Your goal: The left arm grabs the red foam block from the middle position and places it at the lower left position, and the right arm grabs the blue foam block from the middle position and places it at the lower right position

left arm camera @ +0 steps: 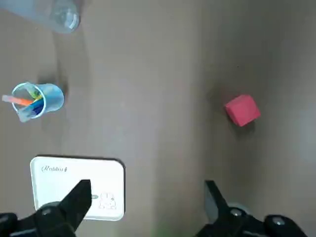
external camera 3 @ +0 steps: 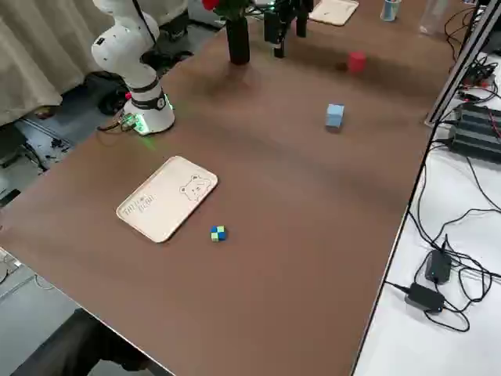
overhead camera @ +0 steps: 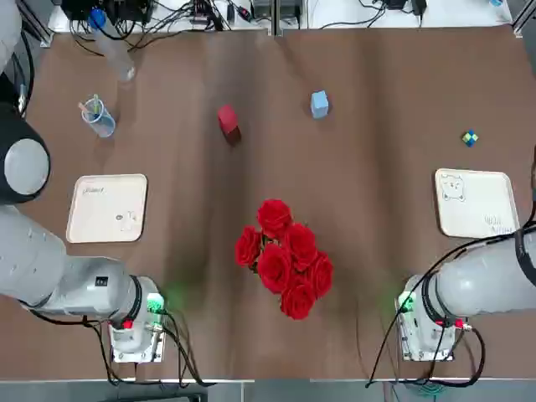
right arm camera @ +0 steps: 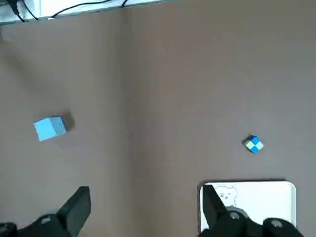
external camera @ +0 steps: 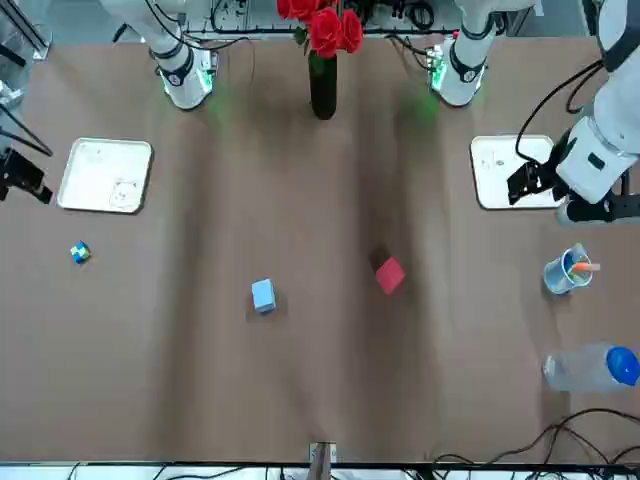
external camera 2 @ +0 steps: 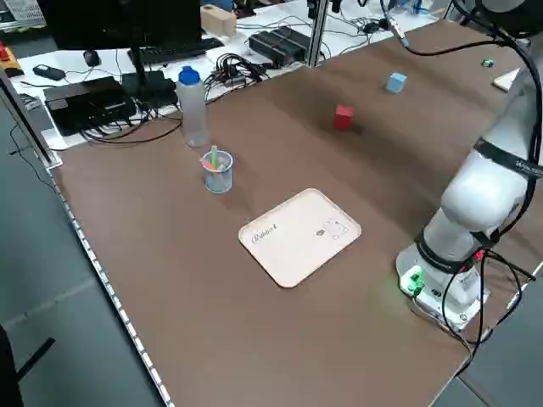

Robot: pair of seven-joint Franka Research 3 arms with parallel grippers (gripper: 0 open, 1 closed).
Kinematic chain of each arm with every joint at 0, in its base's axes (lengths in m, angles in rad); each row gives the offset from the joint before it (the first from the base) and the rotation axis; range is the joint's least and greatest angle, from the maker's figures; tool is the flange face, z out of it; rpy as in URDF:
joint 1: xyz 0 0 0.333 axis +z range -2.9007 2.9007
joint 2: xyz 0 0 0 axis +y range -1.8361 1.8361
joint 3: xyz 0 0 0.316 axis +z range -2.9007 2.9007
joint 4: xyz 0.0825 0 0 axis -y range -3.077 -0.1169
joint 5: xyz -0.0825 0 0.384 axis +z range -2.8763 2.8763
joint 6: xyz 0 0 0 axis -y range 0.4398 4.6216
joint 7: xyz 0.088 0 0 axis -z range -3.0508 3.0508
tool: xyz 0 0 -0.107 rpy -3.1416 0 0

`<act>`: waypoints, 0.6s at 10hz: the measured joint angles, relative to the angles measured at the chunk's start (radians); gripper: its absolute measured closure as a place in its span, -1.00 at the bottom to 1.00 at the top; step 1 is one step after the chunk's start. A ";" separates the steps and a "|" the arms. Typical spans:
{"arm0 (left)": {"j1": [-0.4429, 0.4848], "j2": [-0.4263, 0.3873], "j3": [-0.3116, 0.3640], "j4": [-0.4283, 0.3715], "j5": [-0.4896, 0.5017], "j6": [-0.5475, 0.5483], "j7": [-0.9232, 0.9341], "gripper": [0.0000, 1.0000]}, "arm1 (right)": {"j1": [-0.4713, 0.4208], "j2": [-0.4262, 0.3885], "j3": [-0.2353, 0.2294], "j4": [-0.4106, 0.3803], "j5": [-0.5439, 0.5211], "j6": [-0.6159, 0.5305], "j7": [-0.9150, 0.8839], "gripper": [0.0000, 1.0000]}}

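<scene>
Brown counter (overhead camera: 368, 209) under overhead light, cables and electronics along its far edge; red foam block (overhead camera: 228, 121) lying free near the middle of the far half, tilted on the surface; blue foam block (overhead camera: 319, 104) just to its right and slightly farther out, well apart from it, likewise untouched. Vase of red roses (overhead camera: 283, 258) standing between the two arm bases, nearer the robot than both blocks.

Left gripper (left arm camera: 145, 197) held high above the left part of the counter, fingers spread wide and empty, over the ground between the left tray (overhead camera: 109, 208) and the red foam block; right gripper (right arm camera: 145, 200) likewise raised above the right part, fingers apart with nothing between them, beside the near edge of the right tray (overhead camera: 473, 202), blue foam block well off to its side.

Small cup of pens (overhead camera: 98, 117) beyond the left tray; clear bottle with a blue cap (overhead camera: 111, 43) lying farther out near the left far corner; small blue-and-green cube (overhead camera: 470, 138) beyond the right tray, apart from it; both trays bare.
</scene>
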 joint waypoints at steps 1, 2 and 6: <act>0.000 0.000 -0.001 0.001 0.000 0.000 0.000 -1.00 | 0.000 -0.001 0.000 -0.011 0.000 0.015 0.000 -1.00; 0.000 -0.001 -0.004 0.003 0.000 0.000 0.000 -1.00 | 0.000 0.000 0.000 -0.035 0.000 0.048 0.000 -1.00; -0.013 0.026 -0.032 -0.006 0.000 -0.002 0.000 -1.00 | 0.002 0.000 0.000 -0.089 0.000 0.096 0.000 -1.00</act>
